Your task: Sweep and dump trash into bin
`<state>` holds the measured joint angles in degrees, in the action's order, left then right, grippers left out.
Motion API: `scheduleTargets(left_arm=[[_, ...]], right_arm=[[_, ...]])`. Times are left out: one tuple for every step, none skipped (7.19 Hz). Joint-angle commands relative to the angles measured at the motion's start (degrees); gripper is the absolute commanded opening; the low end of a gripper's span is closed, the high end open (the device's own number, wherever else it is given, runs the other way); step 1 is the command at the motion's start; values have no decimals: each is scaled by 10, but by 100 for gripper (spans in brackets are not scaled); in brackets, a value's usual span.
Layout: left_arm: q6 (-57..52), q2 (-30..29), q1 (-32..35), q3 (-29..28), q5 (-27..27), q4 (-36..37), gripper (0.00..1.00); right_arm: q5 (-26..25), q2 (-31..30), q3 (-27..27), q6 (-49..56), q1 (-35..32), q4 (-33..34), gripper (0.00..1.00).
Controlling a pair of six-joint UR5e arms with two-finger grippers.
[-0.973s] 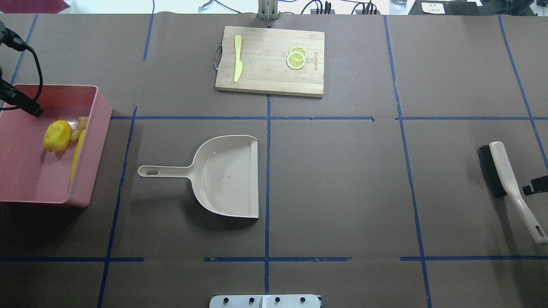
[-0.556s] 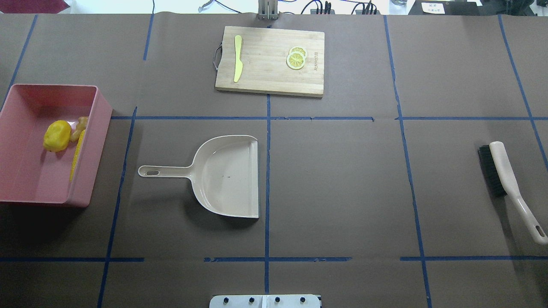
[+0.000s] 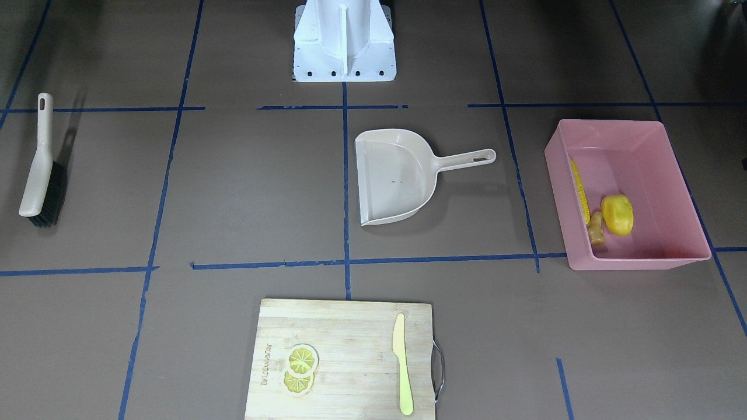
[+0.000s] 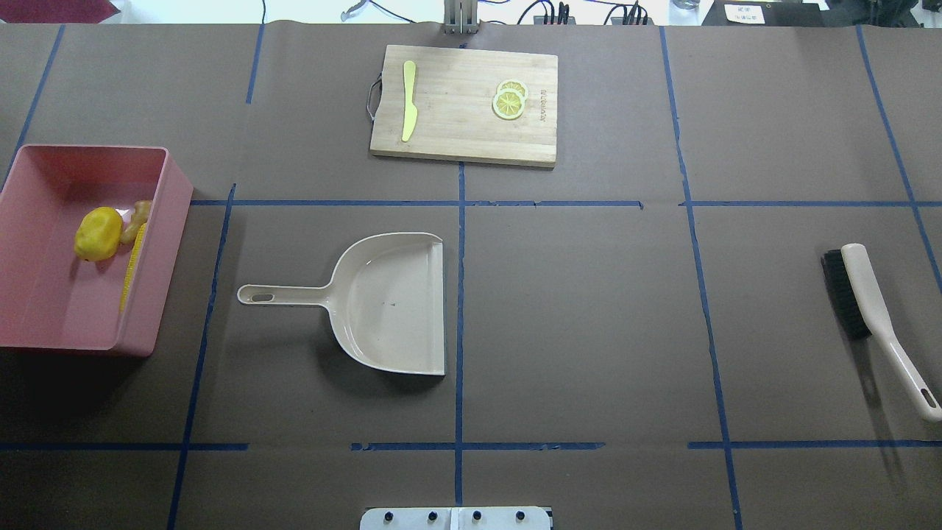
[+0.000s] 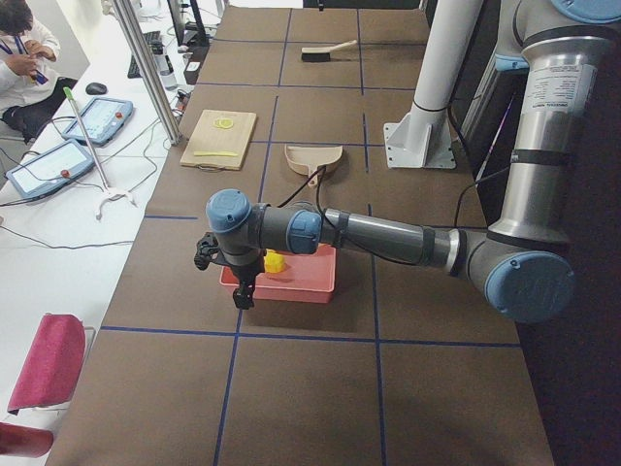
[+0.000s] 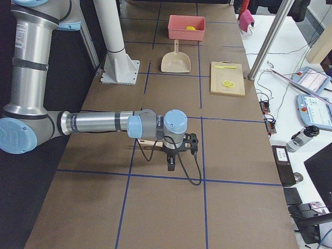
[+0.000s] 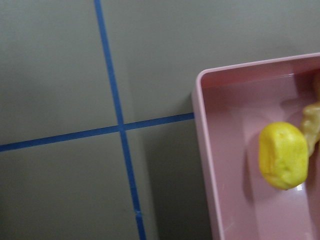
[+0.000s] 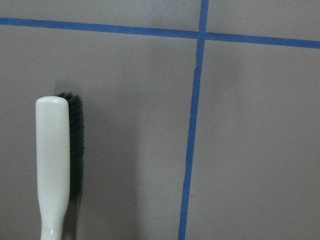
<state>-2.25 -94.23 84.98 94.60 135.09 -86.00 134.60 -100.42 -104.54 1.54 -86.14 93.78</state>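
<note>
The left gripper (image 5: 242,294) hangs at the left edge of the large pink rectangular plastic bin (image 4: 163,250), and the right gripper (image 6: 171,165) hovers beside the beige black-bristled brush (image 4: 862,294). I cannot tell how far either claw is parted. Inside the bin, near its right wall, lie the yellow corn cob (image 4: 132,269), the rounded yellow lump (image 4: 98,233) and the knobbly tan ginger root (image 4: 137,217).

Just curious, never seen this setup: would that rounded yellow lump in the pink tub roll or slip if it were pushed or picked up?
The yellow lump looks rounded but blocky, so it would probably wobble rather than roll far. Its surface looks smooth, so it may slip in a pinch. Pushed, it would likely bump the ginger root beside it.
</note>
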Motion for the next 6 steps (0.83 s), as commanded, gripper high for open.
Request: scheduleTargets(left_arm=[[0, 13, 3, 2, -4, 10, 100], [6, 11, 2, 0, -4, 11, 100], [5, 13, 3, 2, 0, 8, 100], [5, 15, 1, 5, 10, 2, 100], [1, 13, 0, 8, 4, 2, 100], [1, 13, 0, 4, 6, 10, 100]], right_arm=[[-18, -11, 5, 19, -17, 11, 100], [-23, -22, 3, 19, -17, 10, 100], [-25, -23, 3, 19, -17, 7, 100], [-24, -21, 6, 18, -17, 4, 100], [-22, -17, 5, 18, -17, 4, 100], [-21, -16, 6, 12, -16, 4, 100]])
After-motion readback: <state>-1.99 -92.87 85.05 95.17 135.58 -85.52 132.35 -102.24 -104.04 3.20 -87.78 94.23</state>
